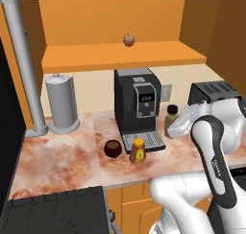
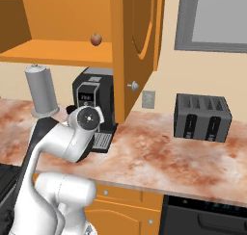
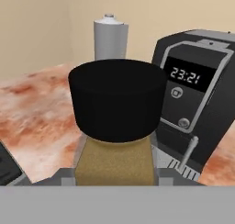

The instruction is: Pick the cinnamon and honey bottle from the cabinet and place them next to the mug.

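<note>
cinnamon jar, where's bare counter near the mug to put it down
Bare counter lies left of the mug, stretching to the paper towel holder, and in front of it toward the counter edge. The mug's right is crowded: the honey bottle stands close by, the coffee machine behind. The claw holds the cinnamon right of the machine.

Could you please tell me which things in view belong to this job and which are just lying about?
Job:
cinnamon, in the claw
honey bottle
mug
cabinet

Lying about:
apple on the cabinet shelf
coffee machine
paper towel holder
toaster
</note>
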Motion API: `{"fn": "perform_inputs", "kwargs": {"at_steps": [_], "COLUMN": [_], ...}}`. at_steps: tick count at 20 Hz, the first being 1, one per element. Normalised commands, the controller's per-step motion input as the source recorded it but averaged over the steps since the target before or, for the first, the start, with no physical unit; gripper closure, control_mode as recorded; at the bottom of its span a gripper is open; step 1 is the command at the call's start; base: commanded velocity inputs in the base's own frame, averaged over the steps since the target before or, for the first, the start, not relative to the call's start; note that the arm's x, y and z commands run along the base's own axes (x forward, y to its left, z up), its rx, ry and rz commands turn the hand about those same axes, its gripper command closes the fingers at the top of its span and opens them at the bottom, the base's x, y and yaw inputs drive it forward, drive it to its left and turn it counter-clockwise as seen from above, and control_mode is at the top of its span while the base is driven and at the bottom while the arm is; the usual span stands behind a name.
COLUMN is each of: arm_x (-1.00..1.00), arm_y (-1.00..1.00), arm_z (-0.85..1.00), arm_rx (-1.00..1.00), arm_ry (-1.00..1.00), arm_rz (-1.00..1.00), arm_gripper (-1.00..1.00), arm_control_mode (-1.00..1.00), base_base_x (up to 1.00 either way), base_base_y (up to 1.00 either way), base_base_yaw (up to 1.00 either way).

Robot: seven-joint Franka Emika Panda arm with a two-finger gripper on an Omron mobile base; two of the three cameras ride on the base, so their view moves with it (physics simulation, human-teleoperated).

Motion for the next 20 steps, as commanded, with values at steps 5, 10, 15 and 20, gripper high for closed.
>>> {"fn": "perform_inputs", "kwargs": {"at_steps": [5, 10, 15, 20], "arm_x": [0.0, 0.0, 0.01, 0.16], "arm_y": [-0.27, -0.13, -0.01, 0.0], "arm_z": [-0.48, -0.47, -0.46, -0.46], "arm_rx": [0.0, 0.0, 0.03, 0.04], "arm_ry": [0.0, 0.0, 0.0, 0.0], "arm_rz": [0.07, 0.12, 0.14, 0.15], "arm_gripper": [1.0, 1.0, 1.0, 1.0], "arm_control_mode": [-1.0, -1.0, -1.0, -1.0], "base_base_x": [0.0, 0.0, 0.0, 0.0], "base_base_y": [0.0, 0.0, 0.0, 0.0], "base_base_yaw": [0.0, 0.0, 0.0, 0.0]}}
